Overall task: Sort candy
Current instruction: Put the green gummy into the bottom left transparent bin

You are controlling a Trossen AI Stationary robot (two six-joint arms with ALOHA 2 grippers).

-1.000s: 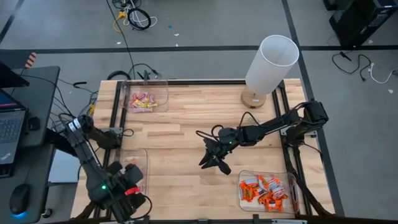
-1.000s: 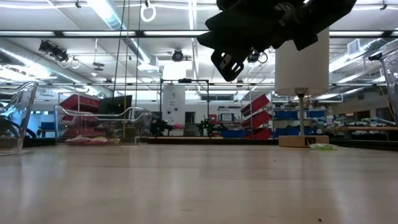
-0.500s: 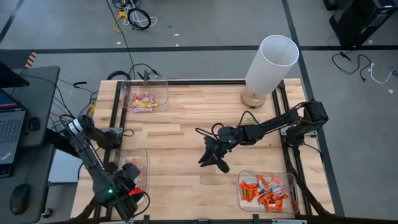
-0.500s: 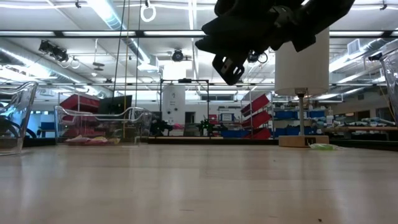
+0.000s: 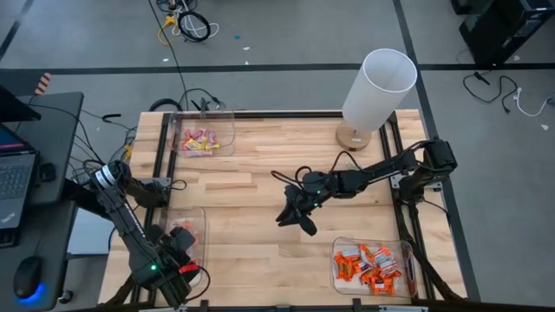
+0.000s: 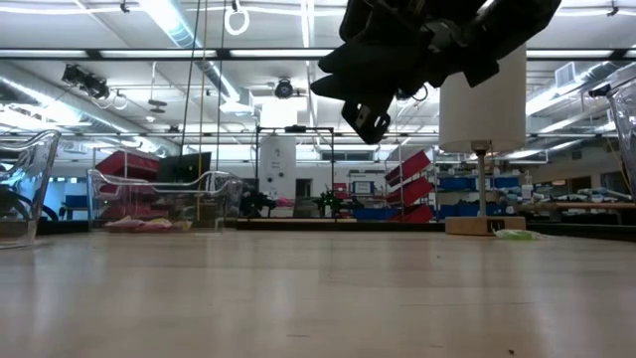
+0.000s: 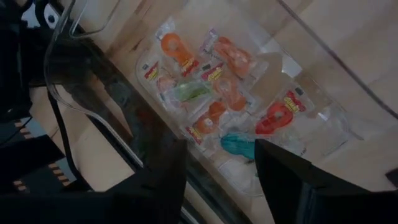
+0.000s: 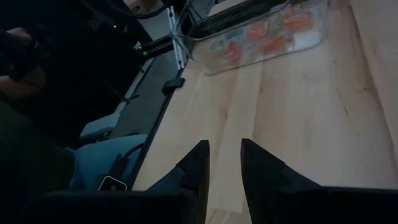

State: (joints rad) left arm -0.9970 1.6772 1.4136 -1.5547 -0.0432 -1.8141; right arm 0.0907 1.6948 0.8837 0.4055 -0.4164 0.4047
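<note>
Candy lies in three clear bins. Pink and yellow pieces fill the far-left bin [image 5: 203, 139]. Orange ones are in the near-right bin [image 5: 373, 265]. Clear-wrapped orange, red and green ones lie in the near-left bin [image 5: 189, 227]. My left gripper [image 7: 217, 171] hangs open, pointing down over that near-left bin, its fingers either side of a teal candy [image 7: 239, 144] lying on the bin's floor. My right gripper [image 5: 294, 220] hovers above the table's middle. Its fingers stand a narrow gap apart [image 8: 224, 163] with nothing between them.
A white cylinder lamp [image 5: 375, 87] stands on its wooden foot at the far right. A small pale green thing [image 6: 517, 235] lies by that foot. Cables and a laptop [image 5: 13, 178] lie off the table's left edge. A person's leg [image 8: 102, 167] shows off the table's near edge.
My left gripper has sunk a little over the near-left bin. My right gripper has rolled slightly about its own line while staying above the table's middle.
</note>
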